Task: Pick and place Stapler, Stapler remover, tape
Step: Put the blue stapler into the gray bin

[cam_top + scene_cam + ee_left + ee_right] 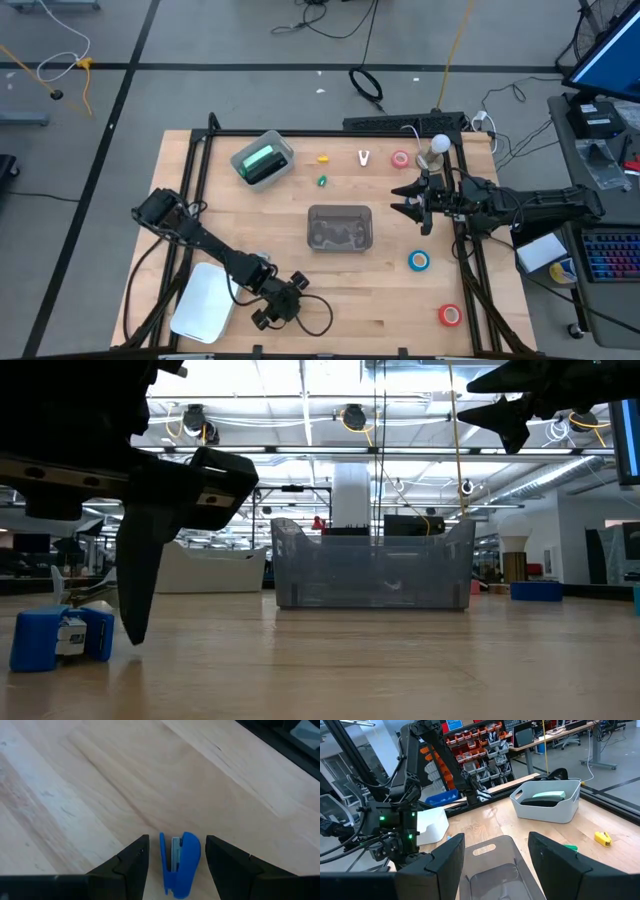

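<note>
the left pincer (175, 865) is low over the counter (380, 310) near its front edge, fingers spread around a small blue stapler remover (177, 862), not closed on it. the right pincer (412, 203) hangs open above the counter beside the clear bin (340, 228). the mint stapler (549, 796) lies in the grey tub (547, 807). tape rolls (419, 262) sit on the right side.

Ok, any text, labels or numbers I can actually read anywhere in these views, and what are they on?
None can be read.
Blue sign above the shelves behind the table: white lettering, too blurred to read.
Blue stapler between the open left gripper fingers: no marking visible.
Grey bin, white tray, tape rolls: no visible print.
Keyboard beside the table: keys too small to read.
</note>
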### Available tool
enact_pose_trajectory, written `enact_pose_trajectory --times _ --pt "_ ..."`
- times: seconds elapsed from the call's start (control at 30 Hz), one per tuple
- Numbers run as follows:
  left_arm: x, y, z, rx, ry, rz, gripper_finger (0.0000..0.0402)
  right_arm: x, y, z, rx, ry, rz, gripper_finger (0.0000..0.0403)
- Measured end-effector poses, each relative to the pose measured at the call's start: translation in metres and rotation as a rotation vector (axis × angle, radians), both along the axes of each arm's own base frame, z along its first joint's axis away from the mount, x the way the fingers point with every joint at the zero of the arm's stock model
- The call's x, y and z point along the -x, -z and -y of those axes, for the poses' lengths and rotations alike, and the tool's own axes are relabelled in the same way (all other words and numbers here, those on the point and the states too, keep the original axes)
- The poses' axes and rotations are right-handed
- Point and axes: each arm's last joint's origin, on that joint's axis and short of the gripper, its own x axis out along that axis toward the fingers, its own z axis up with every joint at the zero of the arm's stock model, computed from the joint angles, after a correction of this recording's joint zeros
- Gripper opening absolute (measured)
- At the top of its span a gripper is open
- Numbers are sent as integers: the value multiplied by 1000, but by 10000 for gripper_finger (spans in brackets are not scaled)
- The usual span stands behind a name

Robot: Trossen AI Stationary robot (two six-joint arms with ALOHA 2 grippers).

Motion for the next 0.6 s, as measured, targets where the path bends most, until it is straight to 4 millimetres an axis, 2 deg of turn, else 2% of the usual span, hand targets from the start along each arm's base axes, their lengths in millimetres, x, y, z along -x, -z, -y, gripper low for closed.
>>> enact_pose_trajectory --times 0.17,0.47,0.6 --pt "0 0 -1 4 -17 -11 179 0 1 0 0 0 -6 212" --pt "-2 0 -4 28 -73 -35 75 0 1 0 0 0 -7 212" --pt "-4 0 -7 49 -118 -51 55 0 1 0 0 0 -7 212"
